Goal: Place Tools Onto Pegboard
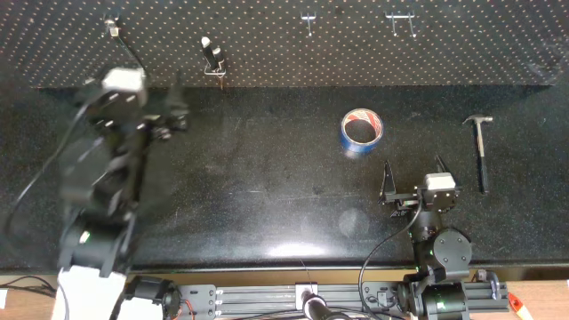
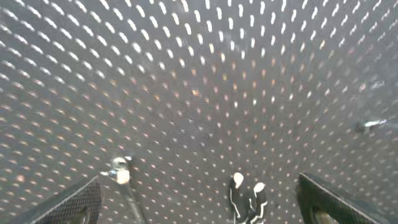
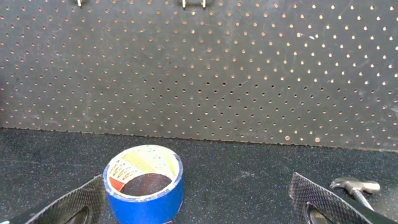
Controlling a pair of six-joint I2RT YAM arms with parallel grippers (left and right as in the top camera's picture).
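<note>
1. Closest to the overhead lens is your left arm's raised wrist. It carries the left gripper (image 1: 171, 117) up by the pegboard (image 1: 356, 44), near the hung tool (image 1: 212, 59), a dark two-handled piece already on the board. On the table (image 1: 249, 169) lie the tape roll (image 1: 362, 132) and, well apart to its right, the hammer (image 1: 480, 151). The right gripper (image 1: 413, 180) sits low near its base, short of both. I judge either one a fair next pick for you.
2. Left wrist view: the jaws are spread wide with nothing between them, facing the board. The hung tool (image 2: 247, 198) shows ahead, with a metal hook (image 2: 118, 171) near it. With the jaws empty and the tool on the board, that placement looks finished.
3. Right wrist view: these jaws are also spread and empty. The tape roll (image 3: 144, 183) lies flat just ahead, its opening upward, nearer one finger. The hammer (image 3: 356, 185) shows its head beside the other finger. To lift the roll you would likely pinch its wall, with one finger inside the ring.
</note>
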